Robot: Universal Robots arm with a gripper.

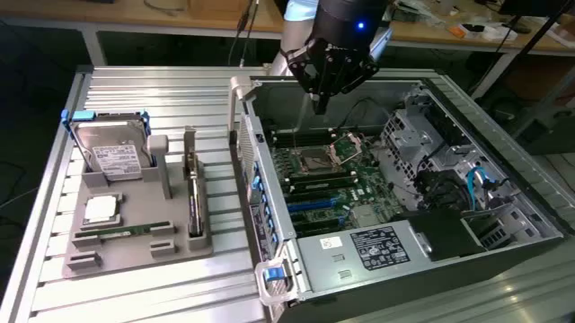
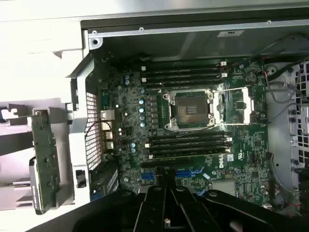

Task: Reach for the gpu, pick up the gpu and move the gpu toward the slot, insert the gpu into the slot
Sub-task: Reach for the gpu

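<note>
exterior view
gripper (image 1: 319, 108): fingers pressed together, nothing between them; hangs over the 12 o'clock end of the open computer case (image 1: 530, 185), above the motherboard (image 1: 355, 195)
gpu (image 1: 191, 195): stands on its long edge in the grey holder tray (image 1: 134, 259), at 9 o'clock from the case; well apart from the gripper
slot (image 1: 316, 200): long blue strip on the motherboard, toward 6 o'clock from the CPU socket (image 1: 316, 161); nothing in it
hard drive (image 1: 112, 151): upright in the tray, at 10 o'clock from the gpu
memory stick (image 1: 117, 232): flat in the tray, at 8 o'clock from the gpu

wrist view
gripper: dark body over the motherboard's edge; fingers together, empty
gpu: outside the case wall, in the tray, silvery bracket end showing; apart from the gripper
slot: blue, partly hidden behind the gripper body; bare where it shows
memory connector strips (image 2: 186, 72): black, on both sides of the CPU socket
</note>
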